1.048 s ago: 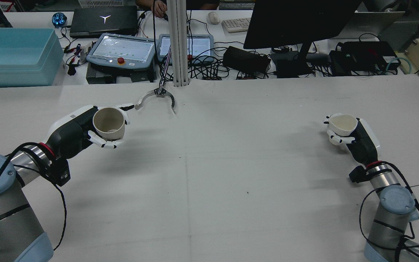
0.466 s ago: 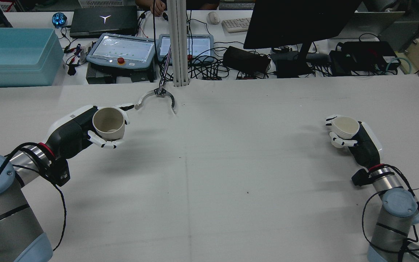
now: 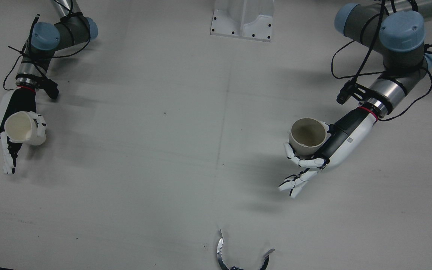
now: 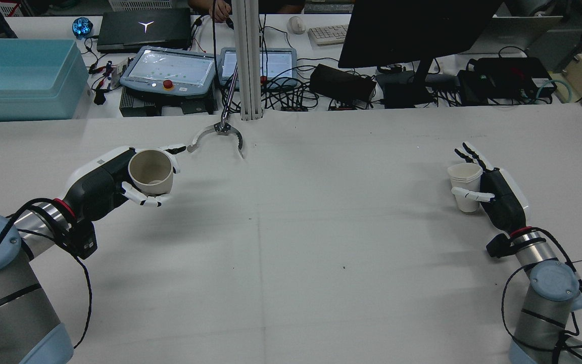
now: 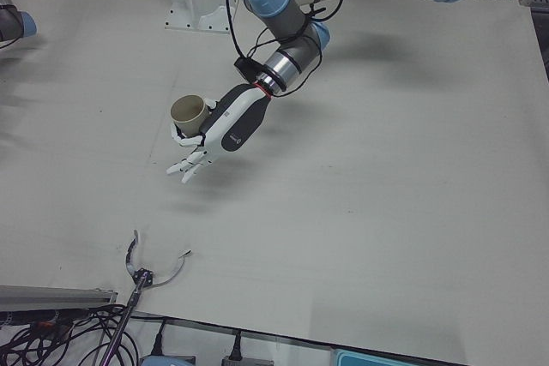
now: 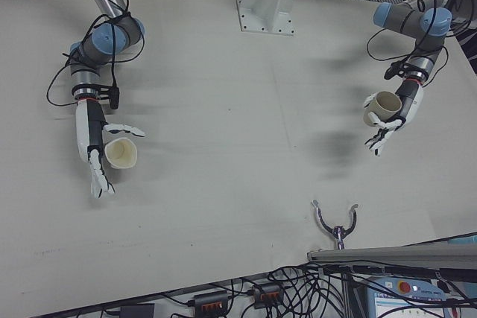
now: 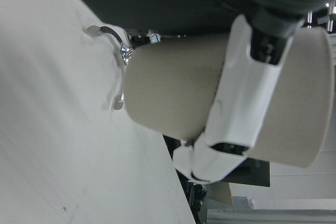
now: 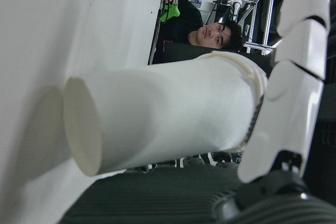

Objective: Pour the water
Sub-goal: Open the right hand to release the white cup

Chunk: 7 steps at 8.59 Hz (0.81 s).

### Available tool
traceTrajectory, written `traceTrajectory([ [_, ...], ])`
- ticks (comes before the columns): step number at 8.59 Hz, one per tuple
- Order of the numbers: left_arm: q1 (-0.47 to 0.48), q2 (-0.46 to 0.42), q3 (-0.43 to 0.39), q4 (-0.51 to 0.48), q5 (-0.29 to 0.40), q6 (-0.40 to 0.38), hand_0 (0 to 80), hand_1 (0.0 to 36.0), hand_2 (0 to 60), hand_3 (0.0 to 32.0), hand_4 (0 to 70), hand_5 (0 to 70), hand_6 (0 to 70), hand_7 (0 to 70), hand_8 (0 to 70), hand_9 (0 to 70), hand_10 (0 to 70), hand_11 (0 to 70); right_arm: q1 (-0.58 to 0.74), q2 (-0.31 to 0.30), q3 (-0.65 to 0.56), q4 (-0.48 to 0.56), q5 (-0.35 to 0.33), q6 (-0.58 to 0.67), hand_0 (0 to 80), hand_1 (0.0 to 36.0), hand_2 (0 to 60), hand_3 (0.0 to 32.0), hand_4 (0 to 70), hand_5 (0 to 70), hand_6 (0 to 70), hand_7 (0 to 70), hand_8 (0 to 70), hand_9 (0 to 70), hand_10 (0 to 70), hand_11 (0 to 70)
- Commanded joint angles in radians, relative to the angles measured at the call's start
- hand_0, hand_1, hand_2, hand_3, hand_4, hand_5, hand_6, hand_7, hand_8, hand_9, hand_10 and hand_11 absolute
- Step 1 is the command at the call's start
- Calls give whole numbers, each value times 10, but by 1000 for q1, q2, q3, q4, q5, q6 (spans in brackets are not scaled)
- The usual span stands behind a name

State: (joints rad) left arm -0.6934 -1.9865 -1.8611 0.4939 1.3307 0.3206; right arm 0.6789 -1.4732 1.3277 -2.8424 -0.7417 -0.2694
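Observation:
My left hand (image 4: pixel 111 179) is shut on a beige cup (image 4: pixel 150 172) and holds it above the table, mouth tilted up; both also show in the front view, hand (image 3: pixel 332 146) and cup (image 3: pixel 308 135). The left hand view shows the cup (image 7: pixel 210 98) close up under my fingers (image 7: pixel 236 103). My right hand (image 4: pixel 495 194) has its fingers spread straight, with the thumb across a white paper cup (image 4: pixel 465 187) that stands upright by the palm. The right hand view shows that cup (image 8: pixel 163 119) close to the table; whether it touches is unclear.
A metal claw tool (image 4: pixel 219 134) hangs from a rod at the table's far edge, near my left hand. A white post base (image 3: pixel 243 20) sits between the arms. Beyond the table are tablets, a monitor and a blue bin (image 4: pixel 18 76).
My right hand has spread its fingers off the white cup. My left hand and its cup have not moved.

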Motion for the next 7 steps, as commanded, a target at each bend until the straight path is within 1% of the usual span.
traceTrajectory([
  [1,0,8,-6,0,-1,0,800,360,600,0,700,700,102,125,45,12,89,165,2,-4,13,0,-1,2,508,188,76,154,0,80,70,38,6,0,0,0],
  [2,0,9,-13,0,1,0,800,360,600,0,700,700,102,127,44,12,89,164,4,-4,24,0,-1,4,507,193,86,194,0,79,59,26,1,0,0,0],
  [3,0,15,-26,0,1,0,800,360,600,0,700,700,99,124,43,11,88,164,8,-4,89,-5,-4,13,508,195,96,182,0,80,66,39,3,0,0,0],
  [4,-2,20,-33,2,1,-2,800,360,600,0,700,700,101,128,44,11,88,163,20,-54,223,-14,-13,15,509,197,100,180,0,81,68,42,3,0,0,0],
  [5,-8,28,-33,2,1,-2,800,360,600,0,700,700,104,130,44,12,88,163,51,-112,320,-18,-34,9,523,215,114,222,0,82,61,48,2,0,0,0],
  [6,-24,63,-32,-9,-2,-2,800,360,600,0,700,700,104,128,43,11,88,163,95,-145,377,-18,-60,9,558,253,140,276,0,86,63,80,2,2,0,0],
  [7,-52,148,-18,-94,-1,-8,800,360,600,0,700,700,103,128,44,12,88,163,117,-171,428,-18,-76,7,571,263,162,258,0,90,90,128,8,11,0,0],
])
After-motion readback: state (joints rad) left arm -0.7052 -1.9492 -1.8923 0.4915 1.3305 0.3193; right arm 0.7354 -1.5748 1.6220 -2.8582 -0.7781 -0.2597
